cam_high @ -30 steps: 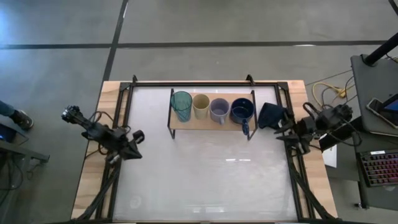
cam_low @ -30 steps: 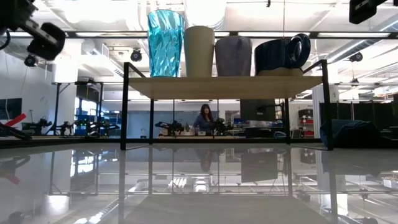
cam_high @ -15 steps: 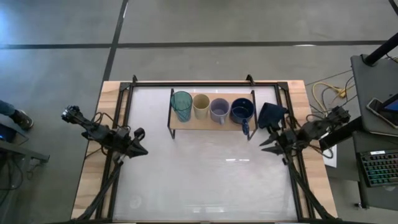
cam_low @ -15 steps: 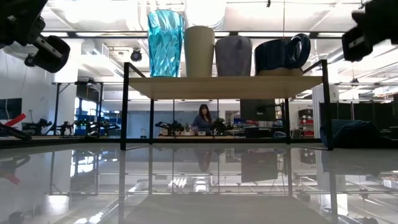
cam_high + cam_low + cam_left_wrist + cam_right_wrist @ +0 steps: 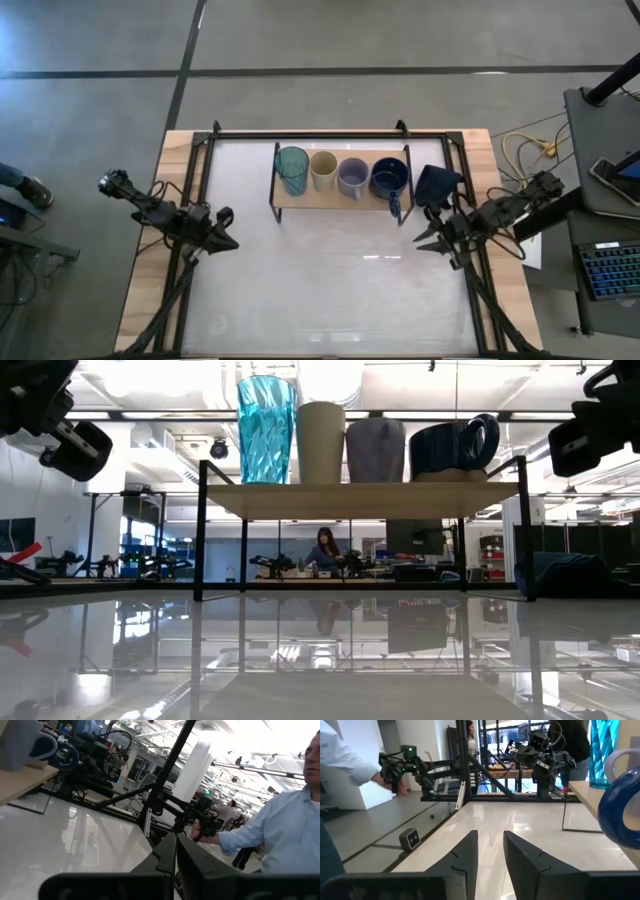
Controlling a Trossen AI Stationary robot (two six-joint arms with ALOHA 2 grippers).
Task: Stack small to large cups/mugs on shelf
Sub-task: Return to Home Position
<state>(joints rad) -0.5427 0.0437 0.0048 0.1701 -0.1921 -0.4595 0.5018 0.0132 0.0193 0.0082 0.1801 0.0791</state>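
Note:
Four cups stand upright in a row on the light wooden shelf (image 5: 330, 201), on their bases: a teal see-through tumbler (image 5: 292, 168), a cream cup (image 5: 322, 170), a grey-lavender cup (image 5: 352, 177) and a dark blue mug (image 5: 389, 178), its handle toward the table's near side. The low view shows them too, teal (image 5: 266, 430) to blue (image 5: 450, 448). My left gripper (image 5: 232, 232) hovers shut and empty by the table's left edge. My right gripper (image 5: 422, 238) hovers open and empty, near-right of the shelf, its fingers (image 5: 470, 852) pointing toward the table's left.
A dark navy cloth (image 5: 436, 185) lies right of the shelf. The white tabletop (image 5: 330, 280) spreads on the near side of the shelf. People stand beyond the table's edges: a light blue sleeve (image 5: 280, 830) on one side, a hand (image 5: 390, 777) on the other.
My right gripper has come from the table's right edge, beside the cloth, toward the table's near and left side and well lower. It is now over the tabletop's right part. The cups and the shelf have not moved.

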